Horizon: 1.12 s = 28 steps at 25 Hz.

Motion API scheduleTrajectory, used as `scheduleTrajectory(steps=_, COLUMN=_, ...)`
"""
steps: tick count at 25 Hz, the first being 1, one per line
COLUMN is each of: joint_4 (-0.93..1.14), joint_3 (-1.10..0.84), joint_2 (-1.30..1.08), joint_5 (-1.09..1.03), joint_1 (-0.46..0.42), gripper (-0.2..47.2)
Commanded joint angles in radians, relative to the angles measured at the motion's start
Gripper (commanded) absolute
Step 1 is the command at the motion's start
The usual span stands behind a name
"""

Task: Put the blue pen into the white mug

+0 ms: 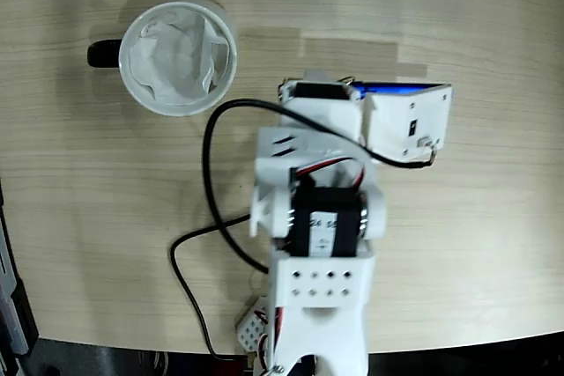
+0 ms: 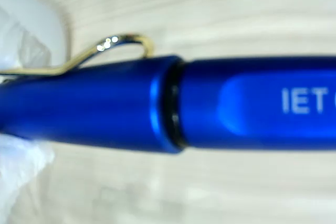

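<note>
The blue pen (image 2: 210,103) lies horizontally, clip end pointing left.

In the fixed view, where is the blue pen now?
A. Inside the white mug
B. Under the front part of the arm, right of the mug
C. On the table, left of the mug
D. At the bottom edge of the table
B: a strip of the blue pen shows beneath the arm's front, right of the white mug, which holds only crumpled paper.

The fixed view looks straight down on the table (image 1: 106,217) from above, arm base at the bottom edge. The wrist view sits very close to the pen (image 2: 168,103), blurred. Both share pen (image 1: 392,89) and wood.
</note>
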Motion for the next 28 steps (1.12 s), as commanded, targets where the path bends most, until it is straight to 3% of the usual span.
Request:
scheduleTrajectory(steps=1, joint_4=-0.005, joint_3=0.044, joint_2=0.161, joint_5=0.06, joint_1=-0.057, gripper=0.1)
scheduleTrajectory(steps=17, joint_4=-0.006, joint_3=0.055, joint_2=0.405, joint_5=0.288, joint_1=-0.327, gripper=0.1)
scheduleTrajectory(steps=28, joint_4=-0.002, joint_3=-0.014, joint_2=0.407, joint_5=0.397, joint_1=-0.477, gripper=0.1)
